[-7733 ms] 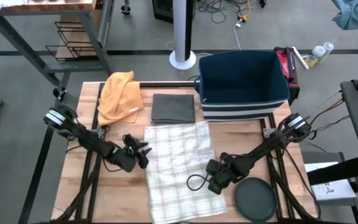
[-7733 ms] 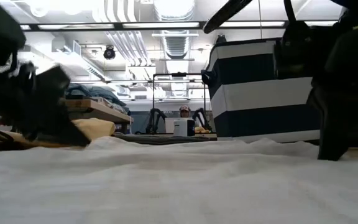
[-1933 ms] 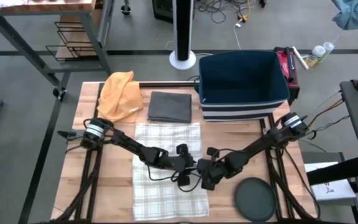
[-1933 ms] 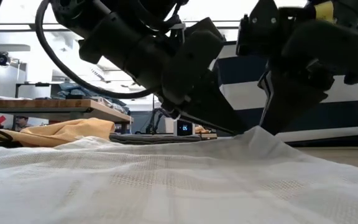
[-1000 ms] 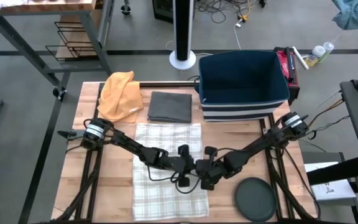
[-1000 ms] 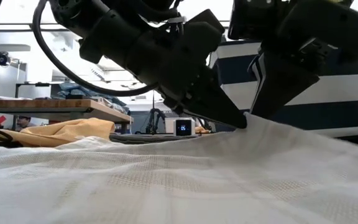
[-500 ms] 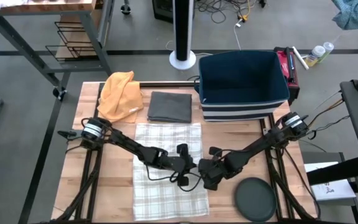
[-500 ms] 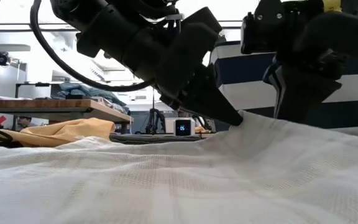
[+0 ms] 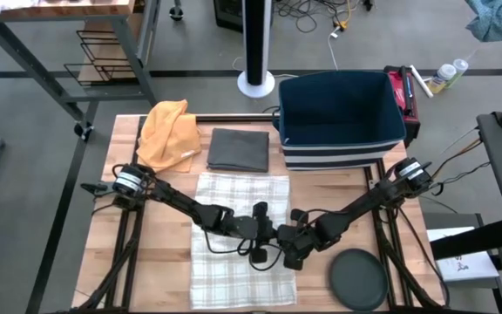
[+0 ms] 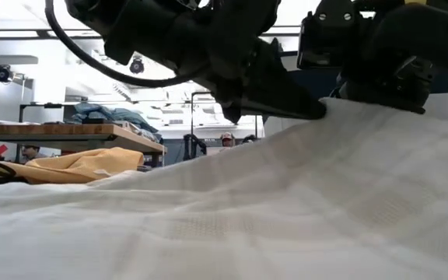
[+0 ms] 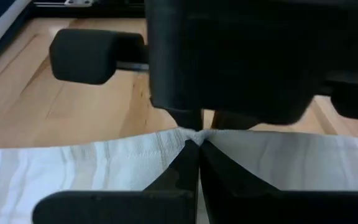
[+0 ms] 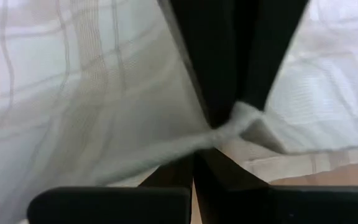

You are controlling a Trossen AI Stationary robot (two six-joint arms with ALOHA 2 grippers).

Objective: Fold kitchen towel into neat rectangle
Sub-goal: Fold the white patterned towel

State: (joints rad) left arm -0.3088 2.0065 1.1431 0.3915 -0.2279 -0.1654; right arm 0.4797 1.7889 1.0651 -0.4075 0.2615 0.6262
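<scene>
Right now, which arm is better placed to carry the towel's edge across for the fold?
Neither clearly: left gripper and right gripper are both shut on the towel at its right edge, lifting it.

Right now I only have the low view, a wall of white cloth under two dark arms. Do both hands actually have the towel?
Observer: Yes. The left wrist view shows the left hand shut on a bunched pinch of the checked towel.
Operator: And the right one?
Observer: The right hand is shut on a twisted fold of it too.
Operator: Where are they on the table?
Observer: From above, both meet at the towel's right edge, beside the dark round disc.
</scene>
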